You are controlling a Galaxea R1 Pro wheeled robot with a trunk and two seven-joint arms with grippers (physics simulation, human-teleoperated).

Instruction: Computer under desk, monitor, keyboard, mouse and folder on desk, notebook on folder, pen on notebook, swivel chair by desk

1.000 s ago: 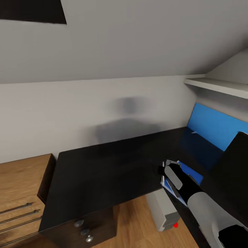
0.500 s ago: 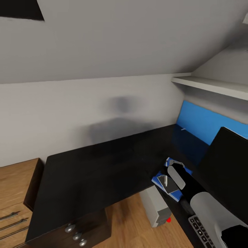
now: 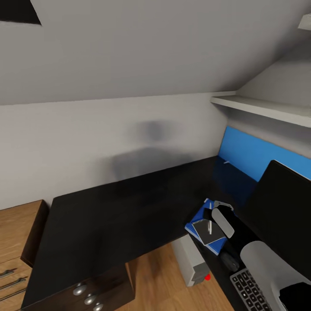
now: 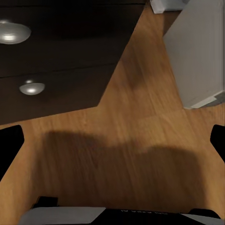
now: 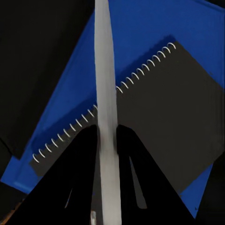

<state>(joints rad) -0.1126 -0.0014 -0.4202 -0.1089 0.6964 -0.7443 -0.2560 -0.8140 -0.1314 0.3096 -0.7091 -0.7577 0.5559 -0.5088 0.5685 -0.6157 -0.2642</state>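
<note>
My right gripper [image 3: 214, 216] is shut on the pen [image 5: 107, 117], a thin silver-white stick pointing down at the notebook [image 5: 168, 117]. The dark, spiral-bound notebook [image 3: 206, 229] lies on the bright-blue folder [image 3: 195, 225] at the desk's [image 3: 121, 211] inner corner. I cannot tell whether the pen [image 3: 210, 226] touches the notebook. The mouse [image 3: 229, 260] and keyboard [image 3: 252, 290] lie nearer me, in front of the black monitor [image 3: 285, 203]. The light-grey computer [image 3: 190, 259] stands on the floor under the desk. My left gripper [image 4: 112, 145] hangs open above the wooden floor.
Dark drawers with round silver knobs [image 3: 88, 299] sit under the desk's left part. A light wooden chest [image 3: 13, 242] stands at the far left. A white shelf [image 3: 263, 108] juts out above the blue back panel [image 3: 250, 153].
The whole view has swung, so the desk slid left and the mouse and keyboard came into sight. My right gripper still holds the pen over the folder, and the notebook now shows beside it.
</note>
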